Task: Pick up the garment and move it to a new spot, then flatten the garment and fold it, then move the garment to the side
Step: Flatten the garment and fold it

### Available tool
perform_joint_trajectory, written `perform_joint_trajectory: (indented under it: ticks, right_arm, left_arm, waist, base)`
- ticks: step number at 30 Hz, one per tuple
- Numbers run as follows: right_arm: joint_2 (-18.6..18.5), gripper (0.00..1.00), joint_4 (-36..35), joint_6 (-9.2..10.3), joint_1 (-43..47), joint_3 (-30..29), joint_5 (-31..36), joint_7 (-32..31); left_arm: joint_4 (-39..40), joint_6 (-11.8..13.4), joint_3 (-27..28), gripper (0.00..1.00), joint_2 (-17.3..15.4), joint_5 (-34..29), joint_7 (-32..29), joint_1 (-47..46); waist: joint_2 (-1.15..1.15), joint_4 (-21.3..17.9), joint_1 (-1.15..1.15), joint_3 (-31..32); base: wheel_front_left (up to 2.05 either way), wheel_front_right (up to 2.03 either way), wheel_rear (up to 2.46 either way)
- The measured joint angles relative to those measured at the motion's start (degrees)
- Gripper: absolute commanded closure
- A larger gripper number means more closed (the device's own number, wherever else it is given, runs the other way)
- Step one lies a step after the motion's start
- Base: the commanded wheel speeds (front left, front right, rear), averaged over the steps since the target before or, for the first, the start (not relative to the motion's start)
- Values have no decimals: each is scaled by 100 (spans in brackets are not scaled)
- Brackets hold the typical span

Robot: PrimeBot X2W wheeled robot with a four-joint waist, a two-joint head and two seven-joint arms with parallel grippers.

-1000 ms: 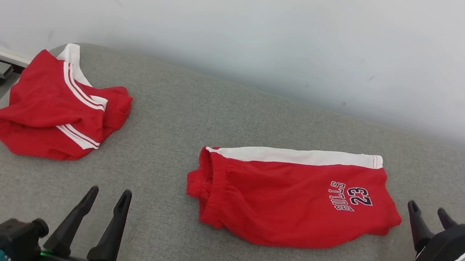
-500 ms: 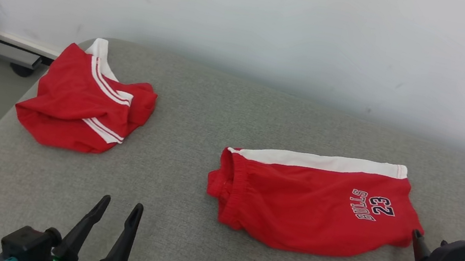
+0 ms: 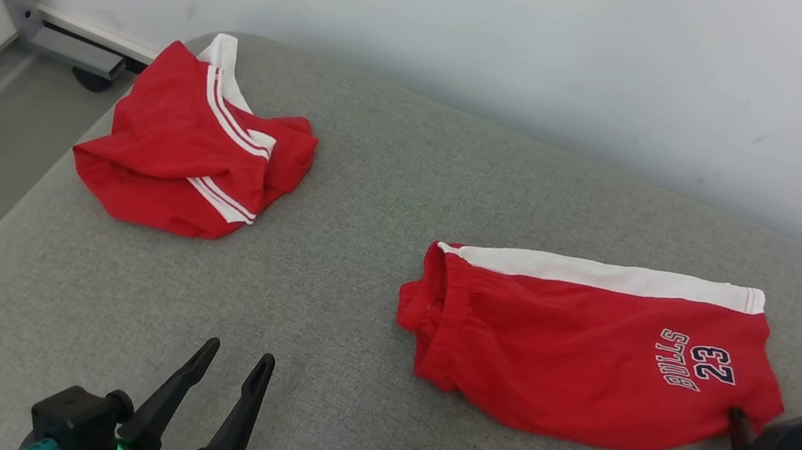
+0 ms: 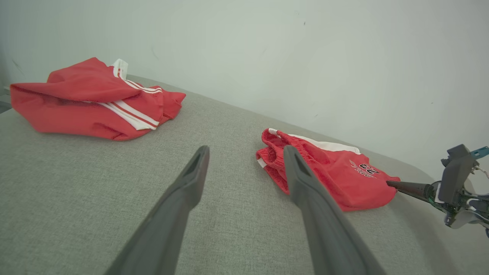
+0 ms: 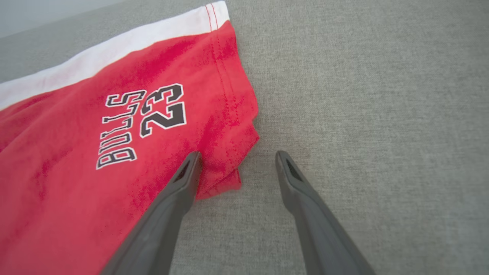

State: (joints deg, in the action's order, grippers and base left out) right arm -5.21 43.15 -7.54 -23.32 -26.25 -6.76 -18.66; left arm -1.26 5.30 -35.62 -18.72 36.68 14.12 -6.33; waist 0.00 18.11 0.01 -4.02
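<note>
Head view: a grey upholstered surface meets a white wall. The red shorts lie flat on it, printed "BULLS 23". A second red garment sits well left of the shorts. The left gripper is spread and empty, above the bare surface. Right wrist view adds hem stitching. The right gripper is spread and empty, straddling the shorts' hem corner.

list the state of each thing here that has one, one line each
Bulls shorts, lying mostly flat on the grey pad, not held
red striped garment, crumpled in a heap at the pad's far left corner, untouched
left gripper, open, empty, clear of both garments
right gripper, open, at the shorts' hem corner, one finger over the cloth, nothing gripped
</note>
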Motion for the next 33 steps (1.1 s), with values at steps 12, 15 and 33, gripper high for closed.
perform_joint_trajectory:
  ticks: [12,15,33]
  right_arm:
    - [94,67,311,1,-188,-359,321,-151]
    - [154,83,341,0,-188,-359,359,-229]
    - [236,100,-920,-1,535,526,-706,-269]
  left_arm:
    - [-77,-31,-36,0,76,16,5,-30]
    - [-87,-33,-34,0,77,26,12,-32]
    - [-123,-31,-40,0,64,109,20,-22]
  waist:
    - [0,139,0,-160]
    - [0,107,0,-138]
    - [0,-212,-1,94]
  base:
    - [0,0,0]
    - [0,0,0]
    - [0,0,0]
